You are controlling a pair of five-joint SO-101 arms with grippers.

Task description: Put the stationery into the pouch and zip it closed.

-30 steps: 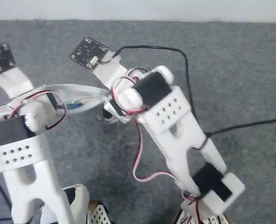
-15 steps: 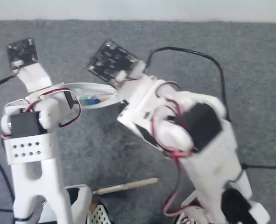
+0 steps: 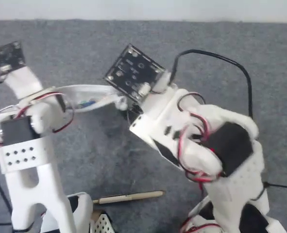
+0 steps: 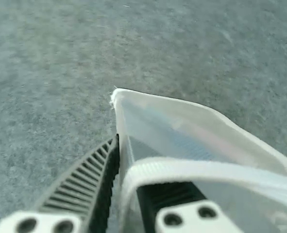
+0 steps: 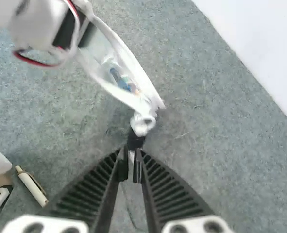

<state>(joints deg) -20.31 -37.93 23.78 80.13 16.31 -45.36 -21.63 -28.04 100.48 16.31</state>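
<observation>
1. Grey carpet [image 3: 85, 160] covers the table, with a white wall [image 3: 143, 9] strip along the far edge.
2. The clear pouch [image 3: 90, 97] with a white zip band is stretched between the two arms.
3. The left gripper [image 4: 125, 160] is clenched on one end of the pouch.
4. The right gripper [image 5: 129, 162] has its jaws pinched together, seemingly on the black zip pull [image 5: 133, 138] at the pouch's other end.
5. Inside the pouch is a blue-and-white item [image 5: 124, 83], too blurred to identify.
6. A pen [image 3: 128, 196] with a light barrel lies on the carpet outside the pouch, near the arm bases.
</observation>
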